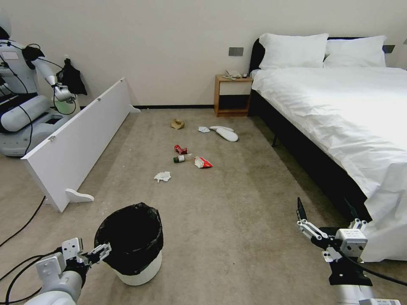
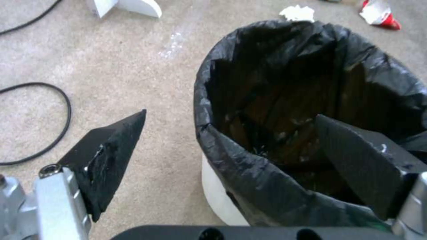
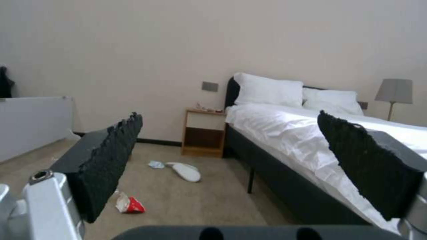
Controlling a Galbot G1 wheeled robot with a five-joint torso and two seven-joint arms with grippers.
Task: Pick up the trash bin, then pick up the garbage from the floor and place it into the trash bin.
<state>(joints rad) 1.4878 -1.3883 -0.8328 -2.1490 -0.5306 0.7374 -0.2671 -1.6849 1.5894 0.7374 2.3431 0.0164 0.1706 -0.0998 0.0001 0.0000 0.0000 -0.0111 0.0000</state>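
The trash bin, white with a black bag, stands on the floor at the near left. My left gripper is open at its near rim. In the left wrist view one finger is outside the trash bin and the other finger is inside. The garbage lies farther off: a tissue, a green-capped bottle, a red can, a snack packet, a brown paper bag and two slippers. My right gripper hangs open near the bed, holding nothing.
A long white panel stands on the left, with another robot behind it. Black cables lie on the carpet near my left arm. A bed fills the right side, and a nightstand stands by the wall.
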